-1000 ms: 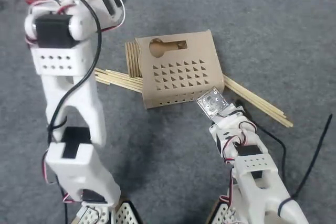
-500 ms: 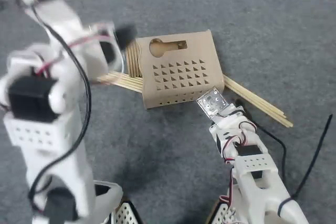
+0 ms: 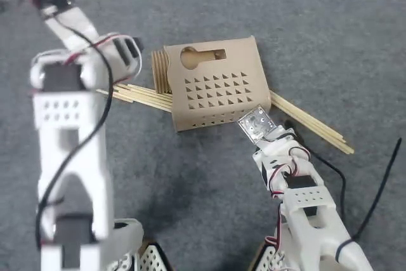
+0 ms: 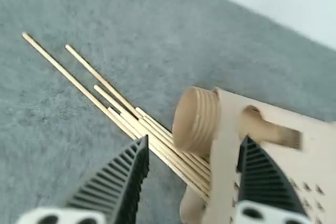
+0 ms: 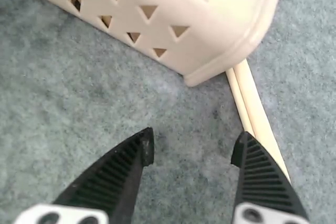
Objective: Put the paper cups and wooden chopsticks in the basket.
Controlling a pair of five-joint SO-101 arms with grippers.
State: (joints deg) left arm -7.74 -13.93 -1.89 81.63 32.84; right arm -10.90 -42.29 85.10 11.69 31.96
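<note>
Left claw, wide open and empty, hangs well above and to the left of the stacked paper cups jutting sideways from the tipped basket, with chopsticks running lengthwise beneath; right claw, open and empty, sits farther off.

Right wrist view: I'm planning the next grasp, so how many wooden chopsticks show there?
2. Both chopsticks lie side by side on the grey carpet, poking out from under the basket's rounded corner. More may be hidden beneath the basket.
</note>
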